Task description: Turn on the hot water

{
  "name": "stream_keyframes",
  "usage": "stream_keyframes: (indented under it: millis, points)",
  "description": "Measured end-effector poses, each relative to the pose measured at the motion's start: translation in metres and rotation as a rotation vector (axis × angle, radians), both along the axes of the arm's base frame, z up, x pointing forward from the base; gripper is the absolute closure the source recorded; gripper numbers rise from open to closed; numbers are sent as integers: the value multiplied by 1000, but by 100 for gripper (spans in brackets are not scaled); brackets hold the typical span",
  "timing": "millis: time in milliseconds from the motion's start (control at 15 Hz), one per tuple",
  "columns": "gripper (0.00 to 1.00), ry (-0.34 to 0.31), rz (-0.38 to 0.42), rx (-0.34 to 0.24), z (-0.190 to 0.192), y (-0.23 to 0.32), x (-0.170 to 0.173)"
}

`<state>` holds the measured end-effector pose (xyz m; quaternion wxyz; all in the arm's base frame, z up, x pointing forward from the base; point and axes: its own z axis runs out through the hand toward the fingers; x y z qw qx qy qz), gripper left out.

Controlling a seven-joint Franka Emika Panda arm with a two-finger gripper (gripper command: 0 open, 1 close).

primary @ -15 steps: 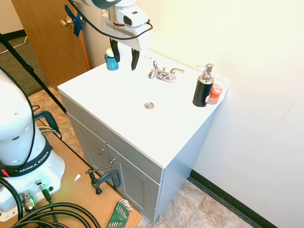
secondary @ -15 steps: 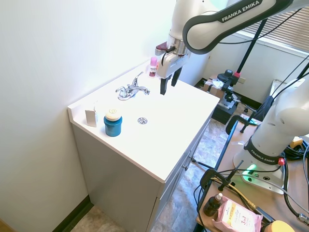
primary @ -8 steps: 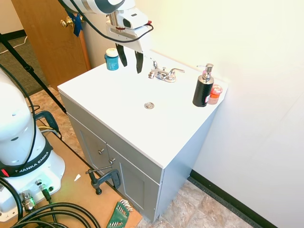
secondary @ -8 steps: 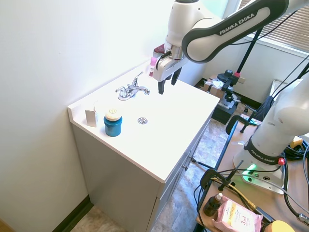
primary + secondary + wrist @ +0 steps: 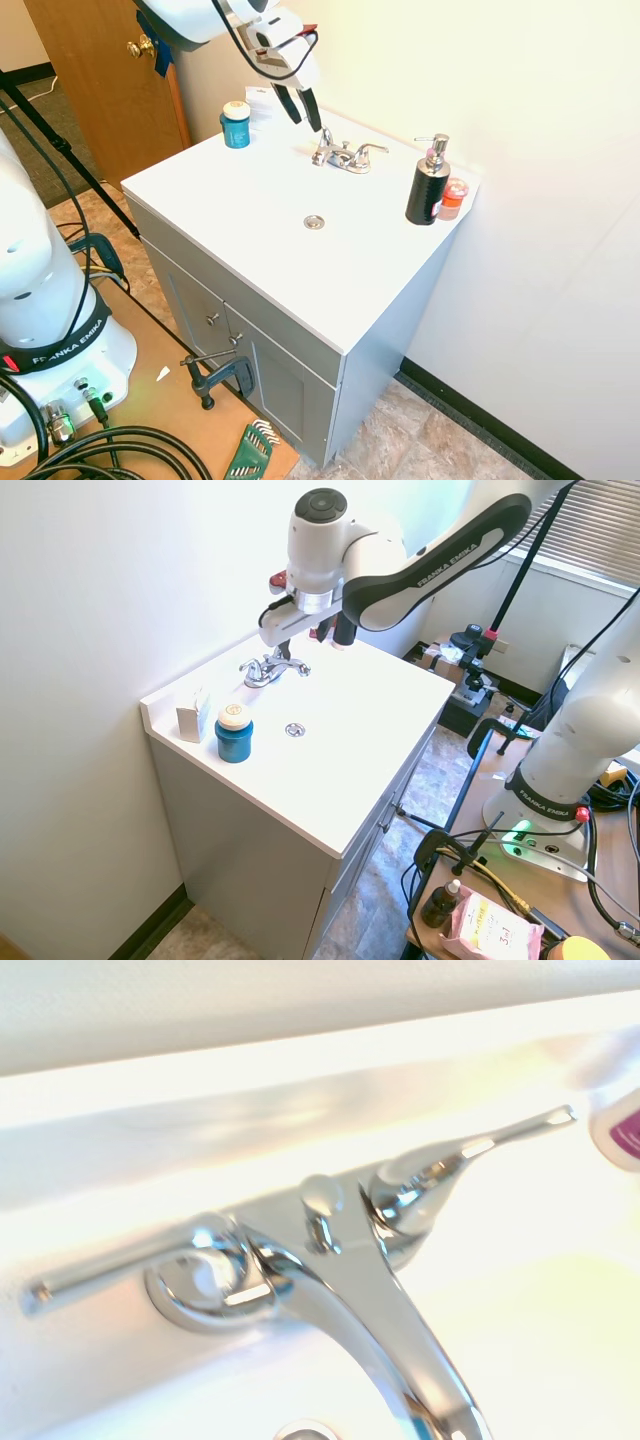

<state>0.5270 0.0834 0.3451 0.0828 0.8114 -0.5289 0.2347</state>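
My jaws [image 5: 307, 108] hang open just above the faucet [image 5: 343, 157] at the back of the white surface [image 5: 260, 235], near its left-hand chrome lever [image 5: 325, 139]. A black soap pump bottle [image 5: 428, 186] stands well apart, a blue jar [image 5: 235, 125] on the other side.

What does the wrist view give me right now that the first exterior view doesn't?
Only the wrist view shows the faucet close up: the left lever, the lift knob and the spout, with no water running. Only the first exterior view shows the gripper open, just above the faucet's left side, plus the black soap pump, blue jar and drain. Both show the faucet and right lever.
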Motion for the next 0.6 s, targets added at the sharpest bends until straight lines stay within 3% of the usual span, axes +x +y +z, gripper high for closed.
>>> stream_keyframes:
  millis: [133,600]
  points:
    - [0,-37,-11,0,0,7,16]
    - [0,-60,-24,-20,-14,11,52]
